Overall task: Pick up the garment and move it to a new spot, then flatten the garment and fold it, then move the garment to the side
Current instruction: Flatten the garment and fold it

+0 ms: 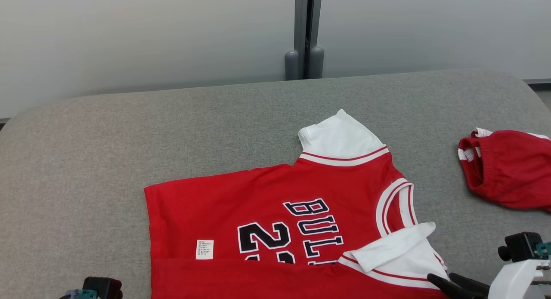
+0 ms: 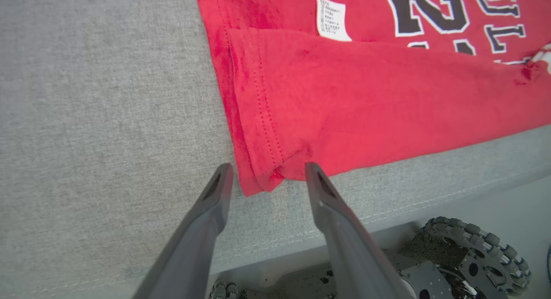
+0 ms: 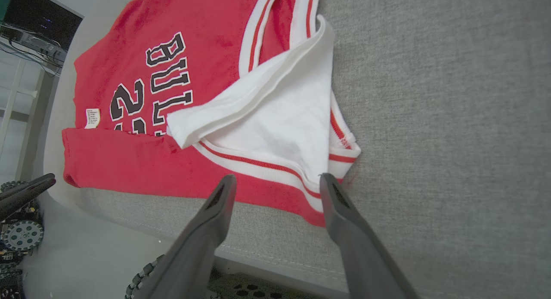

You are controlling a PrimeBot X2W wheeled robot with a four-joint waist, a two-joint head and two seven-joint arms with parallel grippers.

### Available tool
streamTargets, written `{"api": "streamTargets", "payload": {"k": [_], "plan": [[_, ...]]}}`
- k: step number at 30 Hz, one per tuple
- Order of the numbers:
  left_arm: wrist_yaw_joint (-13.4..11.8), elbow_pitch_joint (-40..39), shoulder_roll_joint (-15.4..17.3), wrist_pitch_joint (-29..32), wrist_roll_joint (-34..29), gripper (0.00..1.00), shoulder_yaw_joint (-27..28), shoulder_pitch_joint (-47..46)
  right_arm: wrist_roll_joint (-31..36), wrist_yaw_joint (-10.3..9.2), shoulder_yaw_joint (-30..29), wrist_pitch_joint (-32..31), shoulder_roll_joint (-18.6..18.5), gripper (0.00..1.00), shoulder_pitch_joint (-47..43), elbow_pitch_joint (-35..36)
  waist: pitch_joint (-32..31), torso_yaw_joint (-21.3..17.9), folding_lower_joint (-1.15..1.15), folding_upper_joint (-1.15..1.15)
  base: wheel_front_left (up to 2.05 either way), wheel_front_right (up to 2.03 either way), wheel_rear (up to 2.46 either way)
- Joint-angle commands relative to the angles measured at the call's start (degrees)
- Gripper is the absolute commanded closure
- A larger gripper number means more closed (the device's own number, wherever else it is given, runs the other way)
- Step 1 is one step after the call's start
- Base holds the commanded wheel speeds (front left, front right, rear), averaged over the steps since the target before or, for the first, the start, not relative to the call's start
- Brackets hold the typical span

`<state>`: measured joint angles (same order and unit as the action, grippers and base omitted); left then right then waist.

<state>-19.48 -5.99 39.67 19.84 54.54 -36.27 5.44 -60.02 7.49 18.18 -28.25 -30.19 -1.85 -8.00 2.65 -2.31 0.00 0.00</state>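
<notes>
Left pincer point(image 2: 267, 166) agape at jersey point(image 2: 366, 97) hem corner | grey cushion point(image 2: 107, 118) stretches leftward

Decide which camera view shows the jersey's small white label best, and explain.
The left wrist view: the label is largest there, its print lines visible on the red jersey. The head view shows it small; the right wrist view, smaller and sideways.

right gripper point(image 3: 277, 183): fingers point(image 3: 221, 202) spread apart, tips at the jersey's near edge | jersey point(image 3: 129, 45): red, flat on grey desk point(image 3: 452, 118), near strip folded over | white sleeve point(image 3: 275, 122): doubled back on the red | left gripper point(image 3: 26, 191): dark, at left edge
</notes>
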Motion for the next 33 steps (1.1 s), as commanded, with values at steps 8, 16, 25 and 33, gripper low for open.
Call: {"api": "streamTargets", "payload": {"k": [8, 16, 25, 33], "plan": [[-2.5, -3.36, 1.87, -3.92, -3.08, 0.0, 2.96, -2.14, 7.56, 0.02, -8.75, -2.41, 3.79, 0.0, -1.36, 7.93, 0.3, -0.02, 0.0, 0.0, 0.0, 0.0, 0.0], [-5.3, -2.14, -1.36, -13.49, -7.71, 0.0, 6.72, -6.57, 16.47, 0.03, -14.24, 1.47, 8.2, 0.0, 4.98, 13.85, 1.18, -0.31, 0.0, 0.0, 0.0, 0.0, 0.0], [-3.69, 4.5, -5.55, -18.19, -11.47, 0.0, 6.14, -16.0, 23.06, 0.03, -11.04, 8.34, 11.36, 0.0, 20.42, 6.59, 7.2, 0.95, 0.0, 0.0, 0.0, 0.0, 0.0], [-0.53, 12.02, -9.29, -18.61, -13.56, 0.0, 3.79, -25.18, 22.15, 0.03, -3.31, 15.13, 7.77, 0.0, 35.51, -5.45, 13.27, 3.31, 0.0, 0.0, 0.0, 0.0, 0.0]]}}
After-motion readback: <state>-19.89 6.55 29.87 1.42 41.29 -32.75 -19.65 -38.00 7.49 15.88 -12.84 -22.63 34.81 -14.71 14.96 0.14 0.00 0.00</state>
